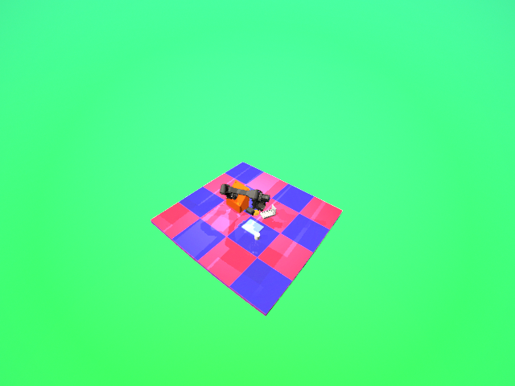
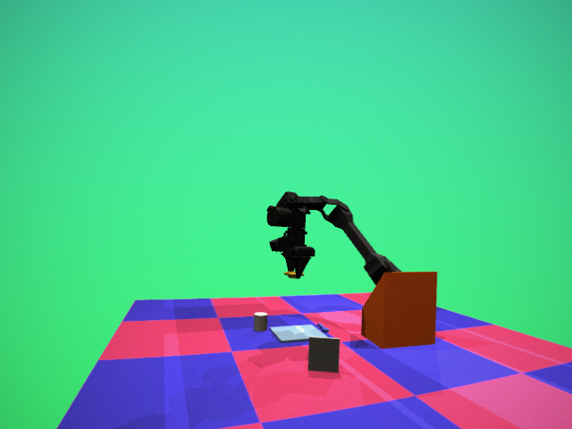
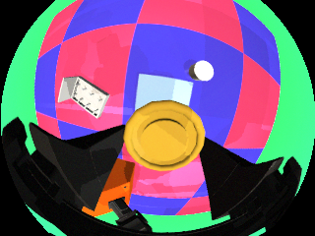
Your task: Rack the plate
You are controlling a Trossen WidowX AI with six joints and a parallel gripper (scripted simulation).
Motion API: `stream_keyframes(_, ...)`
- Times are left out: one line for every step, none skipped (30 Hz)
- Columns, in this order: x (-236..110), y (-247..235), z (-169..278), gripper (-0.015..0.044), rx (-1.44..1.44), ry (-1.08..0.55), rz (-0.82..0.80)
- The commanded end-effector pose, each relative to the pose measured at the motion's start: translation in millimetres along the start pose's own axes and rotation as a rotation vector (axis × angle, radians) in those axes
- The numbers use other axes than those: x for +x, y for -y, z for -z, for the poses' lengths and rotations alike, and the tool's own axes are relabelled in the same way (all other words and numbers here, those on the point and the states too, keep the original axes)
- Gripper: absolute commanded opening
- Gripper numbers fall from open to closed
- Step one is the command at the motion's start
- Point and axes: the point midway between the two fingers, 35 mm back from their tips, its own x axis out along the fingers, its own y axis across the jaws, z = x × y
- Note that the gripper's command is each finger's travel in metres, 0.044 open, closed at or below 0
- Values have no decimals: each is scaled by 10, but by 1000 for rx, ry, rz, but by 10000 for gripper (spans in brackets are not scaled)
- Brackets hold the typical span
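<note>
Your pincer (image 2: 294, 272) is pinching the plate (image 3: 164, 134), a small yellow disc with a raised rim, held flat by its edges well above the surface (image 2: 184, 378). In the wrist view you see the plate's whole upper face, but the two dark fingers reach it only at its left and right sides, and you cannot make out the contact itself. In the exterior view only a thin orange sliver of the plate shows under the fingertips; from the top it is a tiny yellow speck half covered by the arm.

Take the pale blue mat (image 2: 295, 332) as your landmark. The plate hangs above its near edge as the wrist camera sees it, covering part of it. Just beside the mat stands a small white-topped cylinder (image 2: 260, 321). The dish rack (image 3: 85, 96) lies near the mat on the other side; in the wrist view it is a white angled piece with dots, and you cannot tell its rails or slots apart. In the exterior view it shows only as a dark upright slab, its face in shadow. A short blue thing (image 2: 323, 327) lies at the mat's far corner, too small to identify. To the right of the mat in the exterior view, the orange block (image 2: 401, 307) hides the arm's lower end.
</note>
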Motion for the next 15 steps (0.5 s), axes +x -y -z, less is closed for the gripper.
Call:
stream_keyframes(-7,-296,64,0,68,-9,-7)
stream_keyframes(-10,-392,89,0,101,-9,-9)
stream_keyframes(-12,-486,117,0,134,-10,-10)
stream_keyframes(-13,-578,149,0,168,-10,-11)
stream_keyframes(-14,-668,182,0,201,-10,-11)
stream_keyframes(-14,-757,219,0,235,-11,-11)
stream_keyframes(-13,-844,258,0,269,-11,-10)
stream_keyframes(-12,-928,299,0,303,-12,-9)
stream_keyframes(-9,-1011,343,0,337,-12,-7)
stream_keyframes(-5,-1091,389,0,371,-13,-5)
stream_keyframes(-1,-1156,428,0,400,-13,-3)
stream_keyframes(1,-1194,453,0,417,-13,-2)
stream_keyframes(2,-1206,461,0,422,-13,-2)
stream_keyframes(2,-1206,461,0,422,-13,-2)
stream_keyframes(2,-1206,461,0,422,-13,-2)
